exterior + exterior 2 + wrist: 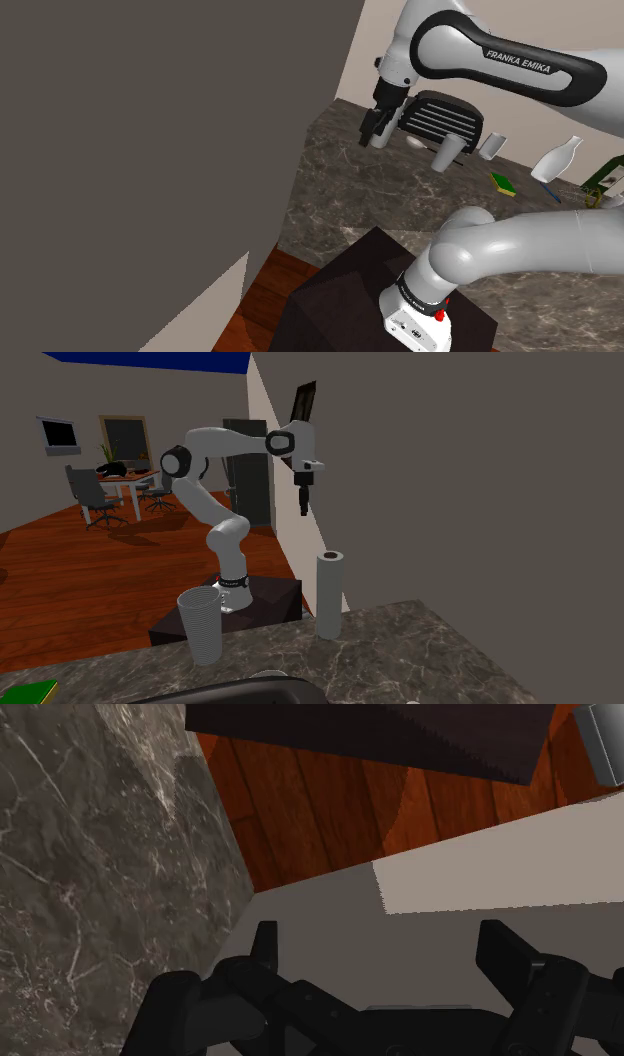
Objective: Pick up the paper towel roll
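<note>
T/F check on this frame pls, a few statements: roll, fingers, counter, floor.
1. The paper towel roll stands upright on the marble countertop. True.
2. The fingers are shut on the roll. False: they stand apart and hold nothing, and the gripper hangs in the air apart from the roll.
3. A grey cup stands on the same countertop, to the second exterior view's left of the roll. True.
4. The floor is grey tile. False: it is reddish wood.

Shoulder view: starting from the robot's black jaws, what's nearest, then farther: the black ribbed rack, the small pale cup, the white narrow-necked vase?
1. Black ribbed rack, leftmost.
2. Small pale cup, beyond the rack's right end.
3. White narrow-necked vase, farthest right.
</note>
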`<action>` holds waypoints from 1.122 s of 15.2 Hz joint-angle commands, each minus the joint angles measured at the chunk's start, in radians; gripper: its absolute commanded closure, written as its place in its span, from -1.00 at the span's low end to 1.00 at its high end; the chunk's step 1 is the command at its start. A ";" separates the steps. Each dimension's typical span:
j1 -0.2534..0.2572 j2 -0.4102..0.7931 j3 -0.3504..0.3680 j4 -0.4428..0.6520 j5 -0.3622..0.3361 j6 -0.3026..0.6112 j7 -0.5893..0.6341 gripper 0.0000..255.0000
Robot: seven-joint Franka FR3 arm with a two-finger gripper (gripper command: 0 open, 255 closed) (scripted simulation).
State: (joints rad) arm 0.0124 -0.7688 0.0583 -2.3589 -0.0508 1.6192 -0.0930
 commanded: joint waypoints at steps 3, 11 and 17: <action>-0.018 0.030 -0.041 0.021 -0.025 0.014 -0.040 -1.00; -0.075 0.187 -0.195 0.146 -0.095 0.068 -0.198 -1.00; -0.104 0.336 -0.306 0.285 -0.108 0.098 -0.319 -1.00</action>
State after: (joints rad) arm -0.0861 -0.4584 -0.2267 -2.0926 -0.1573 1.7066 -0.3884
